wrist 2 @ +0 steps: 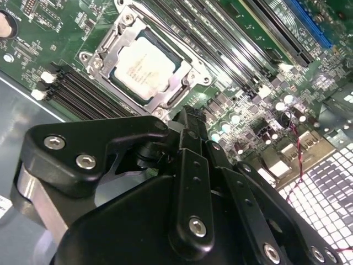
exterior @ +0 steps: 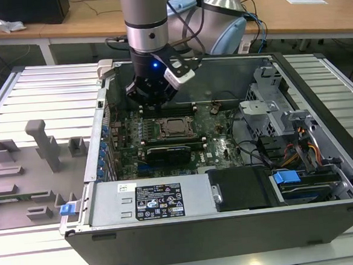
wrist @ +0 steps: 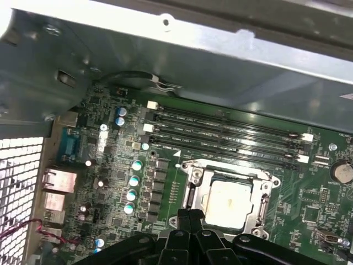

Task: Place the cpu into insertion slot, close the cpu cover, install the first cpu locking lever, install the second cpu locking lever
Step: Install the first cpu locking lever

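The cpu (exterior: 175, 126) (wrist 2: 144, 67) (wrist: 230, 203), a silver square, lies flat in the insertion slot (wrist: 190, 194) on the green motherboard (exterior: 216, 143). The grey cpu cover (wrist 2: 182, 88) (wrist: 263, 182) lies down around the chip, which shows through its window. My black gripper (exterior: 156, 101) (wrist 2: 190, 117) (wrist: 191, 216) hangs just above the board on the far side of the socket, over the memory slots. Its fingers are pressed together with nothing between them. I cannot make out how the locking levers sit.
The open computer case (exterior: 189, 228) walls in the board on all sides. A labelled power supply (exterior: 160, 200) lies in front, and a drive cage with cables (exterior: 286, 143) on the exterior view's right. Grey fixtures (exterior: 38, 148) stand on the slatted table to the exterior view's left.
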